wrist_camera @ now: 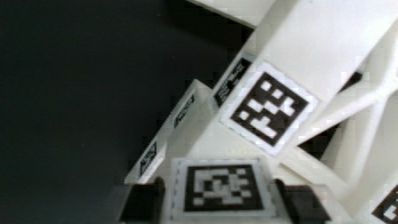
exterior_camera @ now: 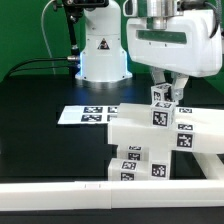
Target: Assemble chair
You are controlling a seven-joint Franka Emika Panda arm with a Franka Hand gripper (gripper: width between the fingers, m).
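The chair [exterior_camera: 150,140] is a chunky white stack of tagged blocks at the front of the black table, right of centre. My gripper [exterior_camera: 164,99] hangs directly above it, shut on a small white tagged chair piece [exterior_camera: 160,97] held at the top of the stack. I cannot tell whether that piece touches the blocks below. In the wrist view the two dark fingers [wrist_camera: 153,196] flank the tagged piece [wrist_camera: 221,178], my gripper [wrist_camera: 222,196] closed on it. Beyond it are a slanted white chair part with a large tag [wrist_camera: 267,105] and a side face with smaller tags [wrist_camera: 178,140].
The marker board [exterior_camera: 88,115] lies flat on the table on the exterior view's left of the chair. A white rail [exterior_camera: 60,190] runs along the front edge and another white bar [exterior_camera: 205,150] on the exterior view's right. The robot base [exterior_camera: 103,50] stands behind.
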